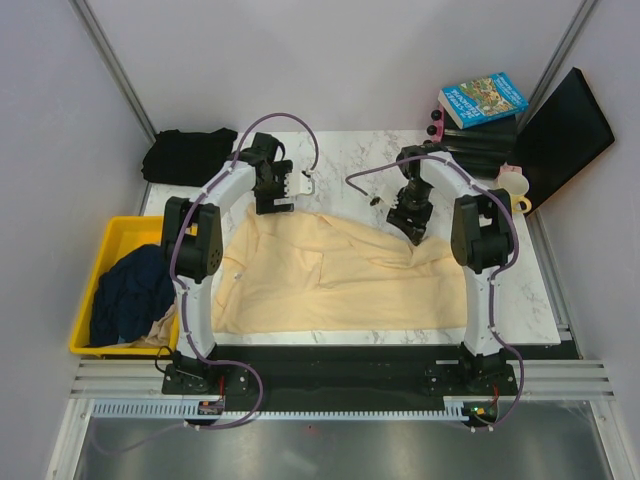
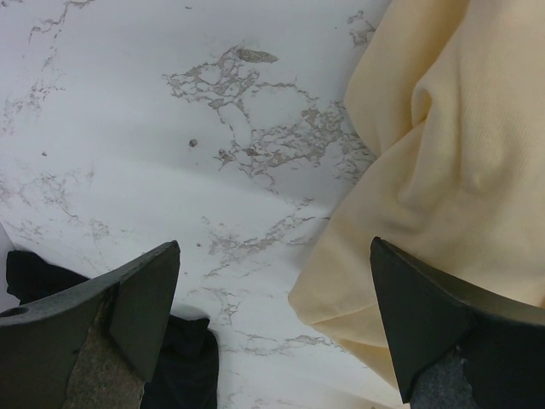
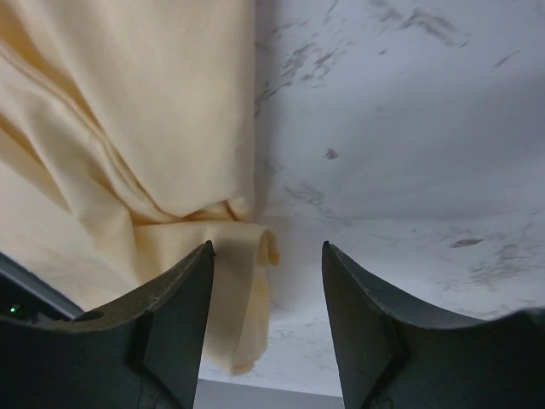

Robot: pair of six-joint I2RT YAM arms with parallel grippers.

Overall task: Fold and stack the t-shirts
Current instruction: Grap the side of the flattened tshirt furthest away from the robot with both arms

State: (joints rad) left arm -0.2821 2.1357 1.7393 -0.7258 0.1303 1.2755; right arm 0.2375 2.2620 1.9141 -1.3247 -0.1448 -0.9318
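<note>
The spread t-shirt (image 1: 340,275) covers the middle and near part of the table (image 1: 340,160), with the left gripper (image 1: 275,203) above its far edge at 11 o'clock and the right gripper (image 1: 415,232) above its far corner at 1 o'clock. Off the table's left edge, at 9 o'clock, a bin (image 1: 125,232) holds a second t-shirt (image 1: 135,290), and a third t-shirt (image 1: 190,155) lies folded at the far-left corner, 11 o'clock. At 1 o'clock a book (image 1: 482,100) tops a stack, with a cup (image 1: 513,185) just before it and a flat panel (image 1: 565,135) to its right.
</note>
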